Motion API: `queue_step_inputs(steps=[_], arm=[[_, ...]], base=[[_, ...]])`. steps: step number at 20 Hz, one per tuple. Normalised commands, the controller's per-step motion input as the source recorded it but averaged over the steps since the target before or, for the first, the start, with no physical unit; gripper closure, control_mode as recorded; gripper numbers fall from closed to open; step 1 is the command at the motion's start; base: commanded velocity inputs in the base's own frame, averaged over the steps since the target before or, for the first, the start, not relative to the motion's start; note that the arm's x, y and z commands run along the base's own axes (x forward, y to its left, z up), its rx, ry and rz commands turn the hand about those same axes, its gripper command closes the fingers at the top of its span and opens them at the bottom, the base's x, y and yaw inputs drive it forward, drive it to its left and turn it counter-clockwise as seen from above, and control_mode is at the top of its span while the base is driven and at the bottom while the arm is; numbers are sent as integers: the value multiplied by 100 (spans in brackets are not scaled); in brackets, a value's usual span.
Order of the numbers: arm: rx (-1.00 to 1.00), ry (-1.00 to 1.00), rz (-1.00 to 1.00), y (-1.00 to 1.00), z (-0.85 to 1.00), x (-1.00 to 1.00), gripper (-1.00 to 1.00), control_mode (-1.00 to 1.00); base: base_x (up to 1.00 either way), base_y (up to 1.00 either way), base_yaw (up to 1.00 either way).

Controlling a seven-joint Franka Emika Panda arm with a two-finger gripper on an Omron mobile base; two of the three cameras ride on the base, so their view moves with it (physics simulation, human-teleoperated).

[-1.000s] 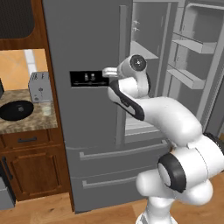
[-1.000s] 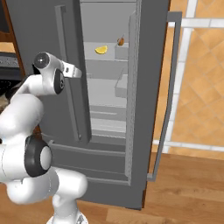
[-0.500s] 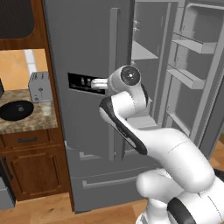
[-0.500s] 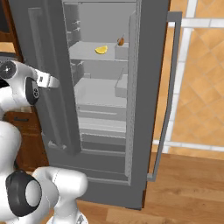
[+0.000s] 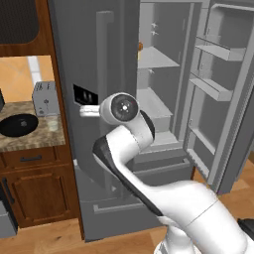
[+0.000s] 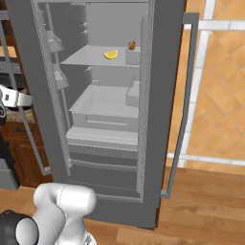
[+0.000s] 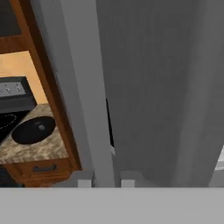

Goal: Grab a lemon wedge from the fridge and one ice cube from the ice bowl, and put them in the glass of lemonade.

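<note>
Fingertips of our gripper (image 7: 106, 178) straddle the left door's handle (image 7: 89, 105) (whether clamped, we cannot tell); that door has swung wide since a second ago, so the fridge (image 6: 162, 95) stands open; the lemon wedge (image 6: 111, 54) waits on its upper shelf.

Grey toaster (image 5: 45, 98) on granite counter (image 5: 47, 135), wood cabinet (image 5: 35, 194) below
</note>
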Motion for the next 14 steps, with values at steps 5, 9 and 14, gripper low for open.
queue_step_inputs(steps=[5,9,14], arm=[[0,-2,0,24,35,-69,-100,-100],[26,-4,0,1,37,-86,-100,-100],[40,-3,0,-29,27,-85,-100,-100]], base=[[0,0,0],[0,0,0],[0,0,0]])
